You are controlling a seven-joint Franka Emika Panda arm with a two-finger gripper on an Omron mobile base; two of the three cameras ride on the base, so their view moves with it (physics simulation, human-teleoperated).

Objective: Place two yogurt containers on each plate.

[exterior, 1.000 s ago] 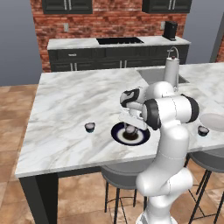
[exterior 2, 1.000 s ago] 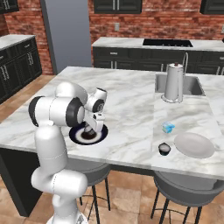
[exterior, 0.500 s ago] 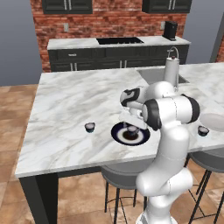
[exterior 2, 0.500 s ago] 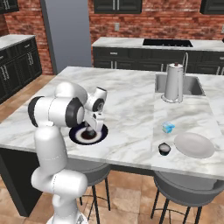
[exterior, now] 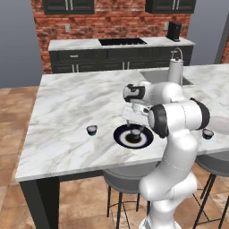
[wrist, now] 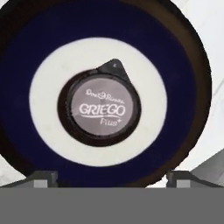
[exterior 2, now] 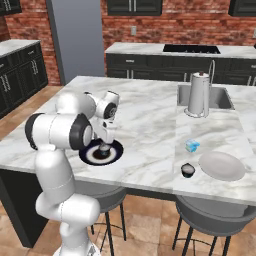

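The gripper (wrist: pixel 112 177) hangs straight above the navy plate (wrist: pixel 183 87), its fingertips (wrist: pixel 43 178) spread wide apart and holding nothing. Directly beneath it a dark yogurt cup (wrist: pixel 99 109) with a pale lid reading "GRIEGO" stands upright in the middle of that plate, clear of both fingertips.

In the left base view the gripper (exterior: pixel 136 120) sits above the same cup (exterior: pixel 135 132), and a second dark cup (exterior: pixel 91 130) stands on the table (exterior: pixel 71 107) well off to the gripper's left. In the right base view, far to the gripper's right, the whitish grey plate (exterior 2: pixel 222 166) lies flat, with a third dark cup (exterior 2: pixel 188 170) just beside its near-left rim and the light blue cup (exterior 2: pixel 192 145) near it, a little farther back. A paper towel roll on a stand with a knob stands beyond them beside the sink (exterior 2: pixel 220 97).

The table is white marble veined with grey. Behind it run dark cabinets (exterior: pixel 89 67) under a red brick wall (exterior: pixel 120 20); the floor (exterior: pixel 13 134) is brown tile, and grey stools (exterior 2: pixel 200 210) stand under the table's near edge.
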